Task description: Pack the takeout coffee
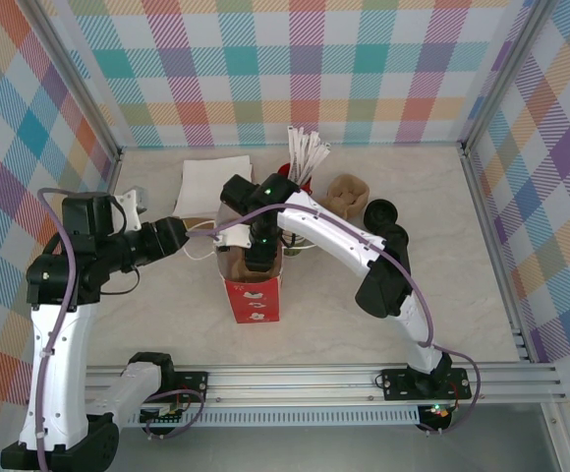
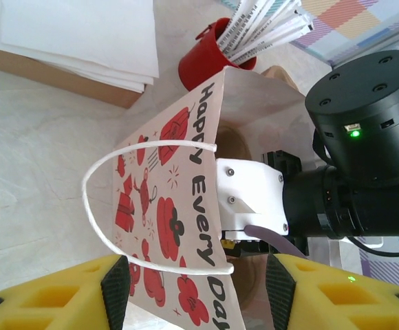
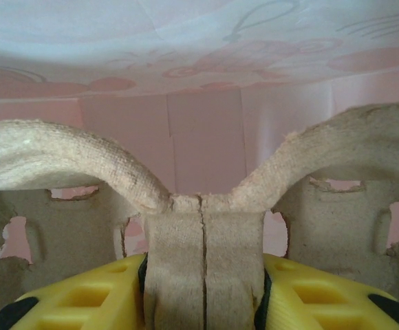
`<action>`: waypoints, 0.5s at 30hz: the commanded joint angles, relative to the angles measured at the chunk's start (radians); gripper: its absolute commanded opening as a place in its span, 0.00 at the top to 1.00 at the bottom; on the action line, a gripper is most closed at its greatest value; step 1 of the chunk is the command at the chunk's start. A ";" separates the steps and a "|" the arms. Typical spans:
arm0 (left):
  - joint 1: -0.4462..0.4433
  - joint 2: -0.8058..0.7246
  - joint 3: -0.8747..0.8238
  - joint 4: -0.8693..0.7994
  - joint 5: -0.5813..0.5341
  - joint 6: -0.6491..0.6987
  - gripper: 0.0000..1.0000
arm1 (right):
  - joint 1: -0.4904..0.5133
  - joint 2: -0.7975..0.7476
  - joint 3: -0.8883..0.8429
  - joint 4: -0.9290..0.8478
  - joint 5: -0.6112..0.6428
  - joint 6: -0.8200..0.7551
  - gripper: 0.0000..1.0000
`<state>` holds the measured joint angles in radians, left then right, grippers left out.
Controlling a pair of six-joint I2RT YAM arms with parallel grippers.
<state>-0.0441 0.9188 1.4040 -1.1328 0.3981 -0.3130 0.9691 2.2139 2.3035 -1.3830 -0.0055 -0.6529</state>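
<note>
A white paper bag [image 1: 256,300] printed with red flowers stands mouth-up at the table's middle. My right gripper [image 1: 259,258] reaches down into it. In the right wrist view it [image 3: 203,292] is shut on the centre post of a brown pulp cup carrier [image 3: 62,158], with the bag's pink inner wall behind. The left gripper [image 1: 202,239] is open at the bag's left side. Its pads [image 2: 115,285] are short of the bag's printed wall [image 2: 165,227] and white string handle [image 2: 100,206], with nothing between them. The olive-green coffee cups are mostly hidden.
A red cup of paper-wrapped sticks [image 1: 300,169] stands behind the bag, also seen in the left wrist view [image 2: 203,62]. A stack of white napkins [image 1: 214,182] lies back left. A brown pulp piece [image 1: 346,194] and black lids [image 1: 380,211] sit right of the bag.
</note>
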 commanded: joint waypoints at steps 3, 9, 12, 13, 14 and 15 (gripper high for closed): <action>0.009 -0.006 0.026 -0.023 -0.027 0.025 0.43 | 0.006 0.021 -0.011 -0.036 0.002 -0.019 0.56; 0.009 0.003 0.021 -0.021 -0.014 0.025 0.43 | 0.006 0.015 -0.007 -0.031 -0.003 -0.019 0.49; 0.008 0.006 0.020 -0.018 -0.009 0.025 0.43 | 0.006 0.011 -0.003 -0.029 -0.002 -0.018 0.45; 0.009 0.005 0.021 -0.018 -0.007 0.024 0.44 | 0.006 0.009 -0.001 -0.028 0.000 -0.018 0.44; 0.008 0.006 0.022 -0.018 -0.007 0.025 0.44 | 0.006 0.008 0.000 -0.028 0.000 -0.017 0.43; 0.009 0.007 0.021 -0.018 -0.006 0.027 0.44 | 0.006 0.006 0.003 -0.027 -0.001 -0.017 0.42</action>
<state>-0.0441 0.9268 1.4105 -1.1500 0.3805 -0.3016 0.9695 2.2143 2.3035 -1.3865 0.0006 -0.6636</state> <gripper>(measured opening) 0.565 0.570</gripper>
